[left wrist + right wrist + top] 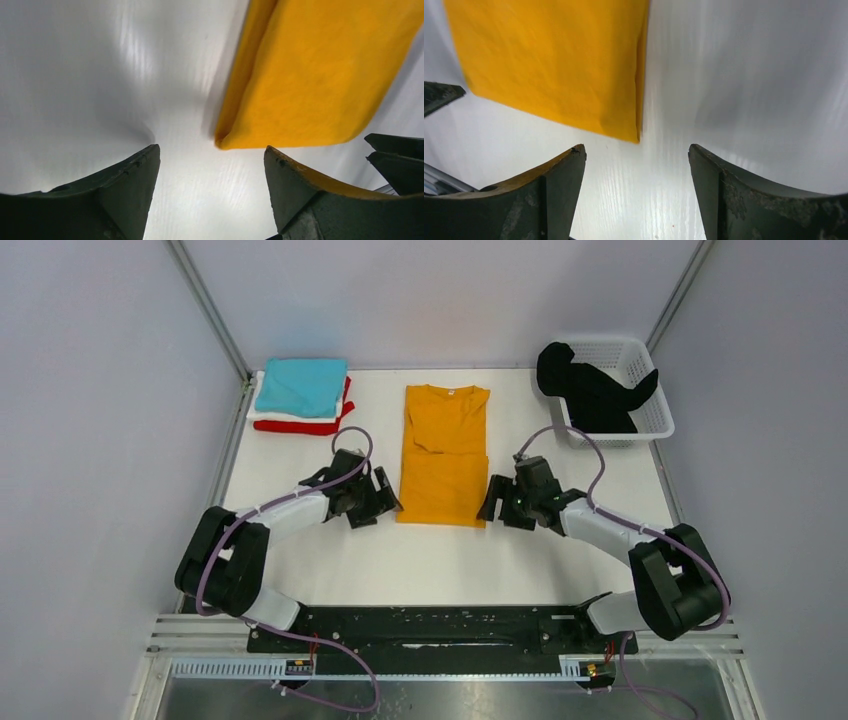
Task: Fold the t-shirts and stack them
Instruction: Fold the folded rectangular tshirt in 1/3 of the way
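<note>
Left pincer [212,150] and right pincer [637,148] gape empty beside orange shirt [443,465]; overhead alone shows basket [652,410]

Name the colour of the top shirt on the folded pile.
Teal; the top shirt shows best in the top external view.

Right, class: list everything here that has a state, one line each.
Orange shirt: flat, sides folded in.
Teal shirt: folded, top of stack.
White shirt: folded, under teal.
Red shirt: folded, bottom of stack.
Basket: upright.
Black shirt: crumpled in basket.
Left gripper: open, empty.
Right gripper: open, empty.
</note>
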